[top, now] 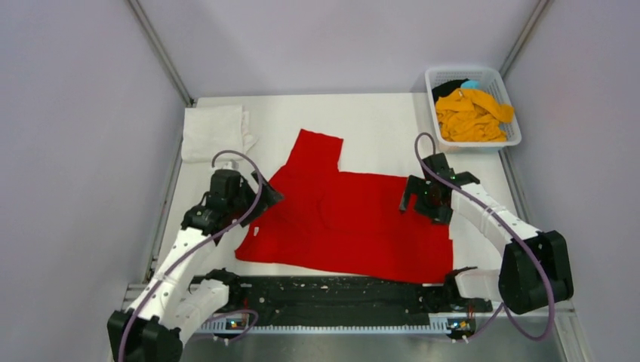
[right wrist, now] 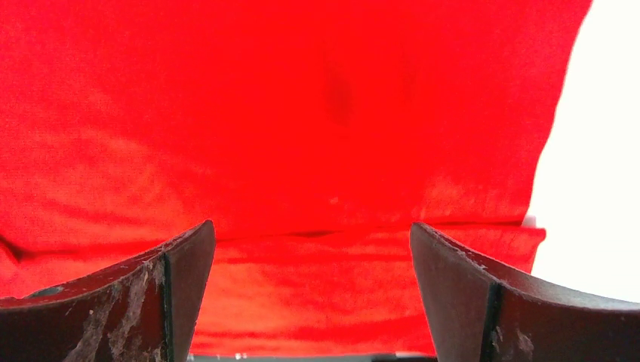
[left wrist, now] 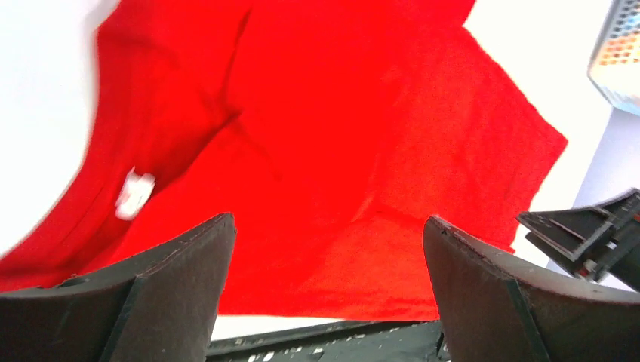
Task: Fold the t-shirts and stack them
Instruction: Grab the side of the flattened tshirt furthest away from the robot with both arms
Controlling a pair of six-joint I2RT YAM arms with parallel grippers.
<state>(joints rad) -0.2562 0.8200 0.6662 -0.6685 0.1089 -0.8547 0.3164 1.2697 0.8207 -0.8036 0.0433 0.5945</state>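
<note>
A red t-shirt point(top: 347, 219) lies spread on the table point(top: 377, 121), with the left gripper point(top: 266, 200) and right gripper point(top: 412, 194) at its sides, jaws apart; each should pinch an edge cleanly and fold evenly inward.

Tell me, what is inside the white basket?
The basket holds a crumpled orange-yellow t-shirt, with black cloth and a small blue thing behind it. Anything beneath them is covered.

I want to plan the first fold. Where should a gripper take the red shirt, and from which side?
Probably the sleeve that sticks out flat at the far edge of the red shirt. Come from the far side: its free end lies open on the table.
</note>
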